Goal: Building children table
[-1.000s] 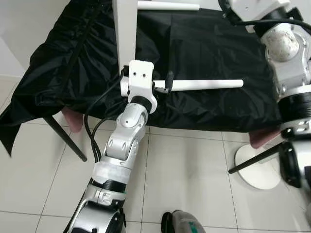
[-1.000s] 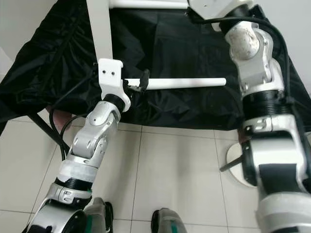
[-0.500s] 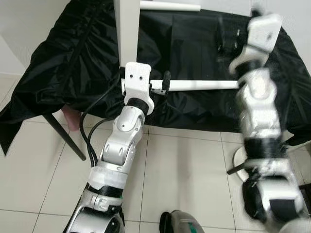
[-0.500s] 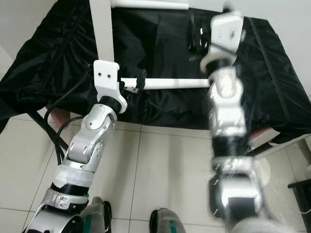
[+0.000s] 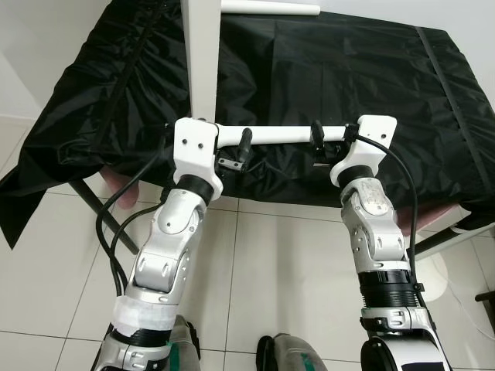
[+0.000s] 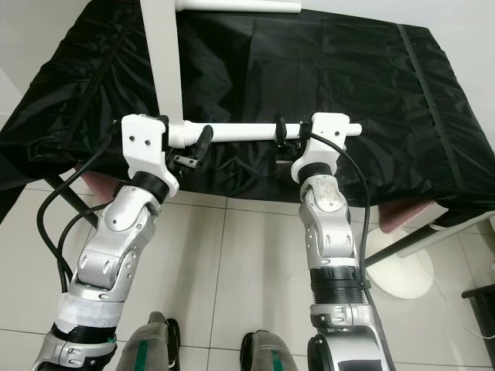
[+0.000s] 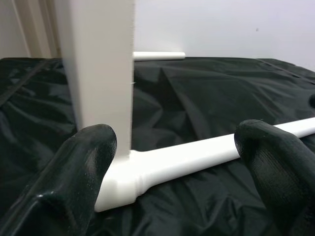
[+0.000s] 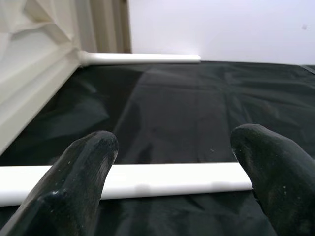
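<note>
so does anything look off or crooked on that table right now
Nothing looks damaged or spilled. The white tabletop stands on edge on the black cloth, with two white legs sticking out sideways, as a half-built table would. The left gripper and right gripper sit open around the nearer leg. The cloth is only wrinkled.

Both silver arms raised forward, wrists level. Left gripper (image 5: 232, 147) and right gripper (image 5: 325, 143) sit side by side, fingers spread apart on both.
</note>
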